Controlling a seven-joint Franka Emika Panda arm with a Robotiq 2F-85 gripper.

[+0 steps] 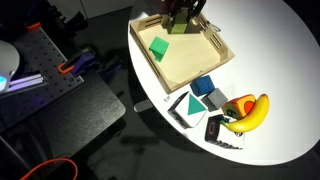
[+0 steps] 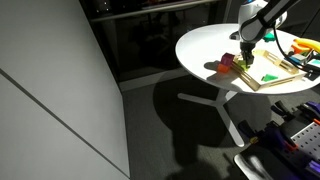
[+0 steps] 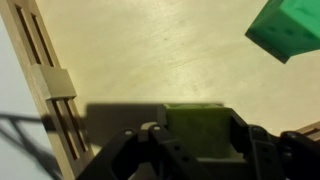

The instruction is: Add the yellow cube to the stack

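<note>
1. Location: the yellow cube (image 3: 200,122) sits between the fingers of the gripper (image 3: 200,138), above the floor of the wooden tray (image 3: 140,50) and apart from the green cube (image 3: 288,28).
2. Claw state: in the wrist view we read the jaws as clamped on two opposite side faces of the cube.
3. Handling: we judge the cube light, rigid and smooth-faced. Its flat parallel sides suit a centred pinch with moderate force.
4. Target: the stack (image 2: 228,63), topped by a magenta cube, offers a small top face, so we keep the cube level.
</note>
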